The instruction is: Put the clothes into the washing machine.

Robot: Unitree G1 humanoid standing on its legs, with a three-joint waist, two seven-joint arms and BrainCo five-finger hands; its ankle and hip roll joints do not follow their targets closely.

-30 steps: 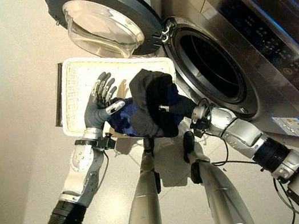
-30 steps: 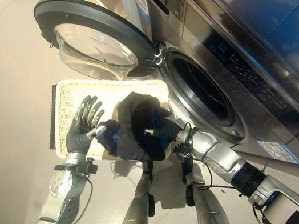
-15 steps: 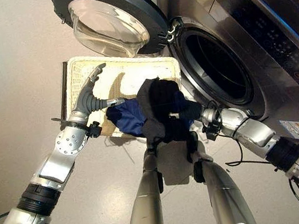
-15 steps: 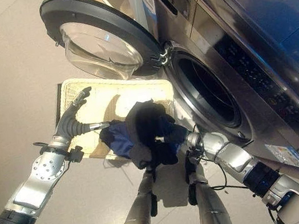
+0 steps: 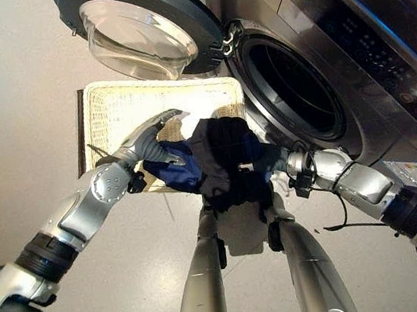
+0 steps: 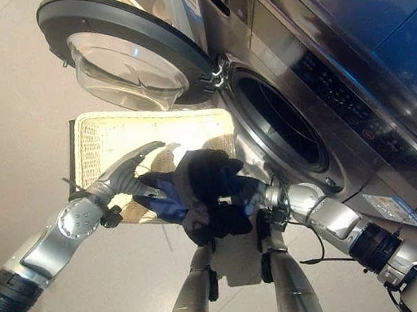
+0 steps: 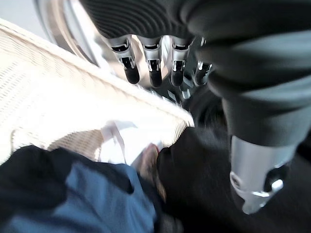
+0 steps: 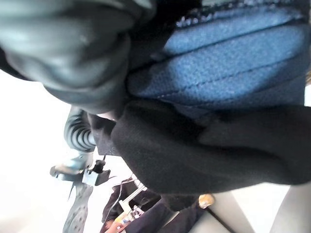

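Note:
A bundle of clothes, a black garment (image 5: 224, 153) over a blue one (image 5: 173, 172), hangs at my right hand (image 5: 277, 161) above the near edge of a white wicker basket (image 5: 115, 108). The cloth covers that hand; its dark cover (image 8: 73, 43) presses against the blue and black fabric. My left hand (image 5: 147, 138) is open, fingers (image 7: 151, 73) straight, stretched over the basket with its palm against the blue garment's left side. The washing machine's round opening (image 5: 290, 89) gapes just right of the bundle, and the drum looks dark.
The machine's glass door (image 5: 137, 27) is swung wide open above the basket's far side. The basket stands on the pale floor (image 5: 8, 118) in front of the machine's steel front (image 5: 368, 55), with bare floor to its left.
My left hand has swung down from above the basket to the blue garment's side. The bundle at my right hand has sunk slightly. The camera has shifted a little.

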